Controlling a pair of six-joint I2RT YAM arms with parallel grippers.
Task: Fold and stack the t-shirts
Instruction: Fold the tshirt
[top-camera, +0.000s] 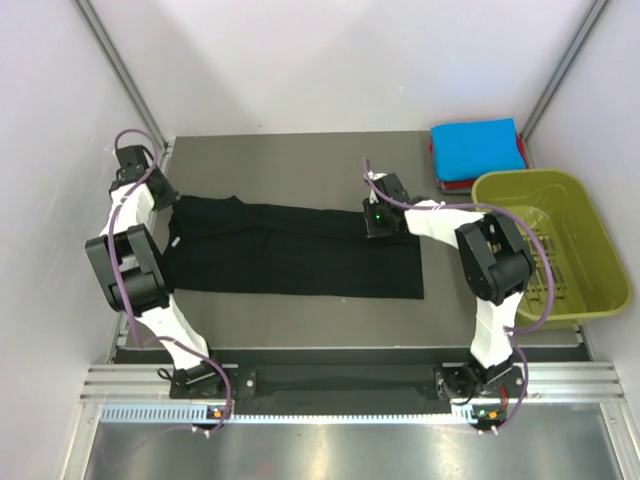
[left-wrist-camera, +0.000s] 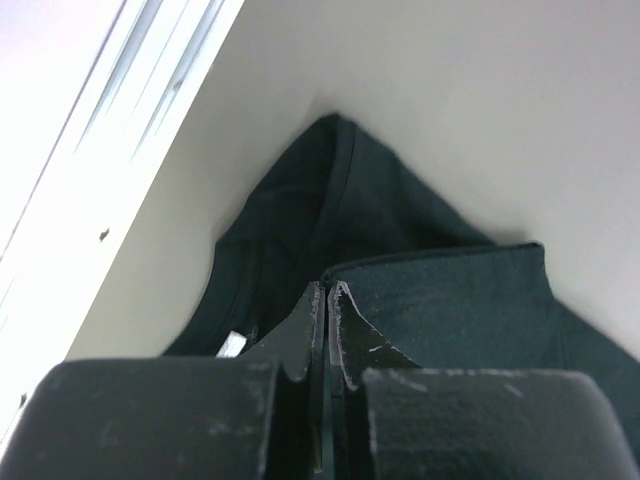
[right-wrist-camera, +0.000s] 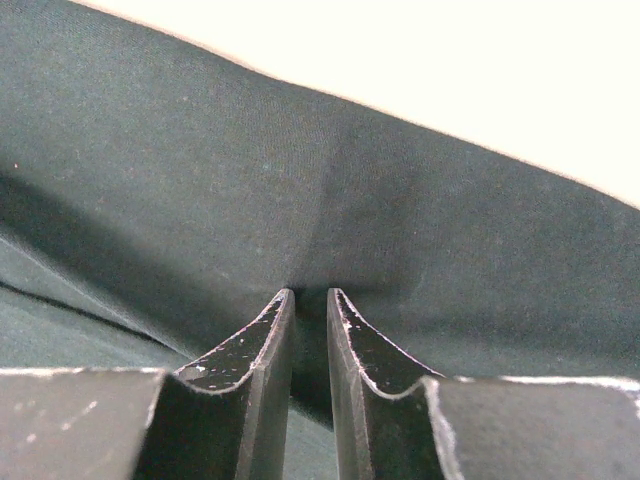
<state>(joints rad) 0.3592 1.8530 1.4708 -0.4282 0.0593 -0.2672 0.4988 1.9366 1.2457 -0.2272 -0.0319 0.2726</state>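
The large black t-shirt (top-camera: 300, 255) lies flat across the middle of the table as a long band folded lengthwise. My left gripper (top-camera: 172, 210) is at the shirt's left end, by the collar. In the left wrist view the gripper (left-wrist-camera: 328, 288) has its jaws shut on a folded edge of the black cloth (left-wrist-camera: 450, 300). My right gripper (top-camera: 380, 222) is at the shirt's far edge, towards the right end. In the right wrist view the gripper (right-wrist-camera: 308, 295) pinches a pucker of the black cloth (right-wrist-camera: 330, 190). A folded bright blue t-shirt (top-camera: 478, 148) lies on a red one (top-camera: 458, 185) at the back right.
An olive-green plastic basket (top-camera: 590, 225) stands at the right edge of the table, just in front of the blue and red stack. Grey walls close in the left, back and right sides. A metal rail (top-camera: 350, 385) runs along the near edge by the arm bases.
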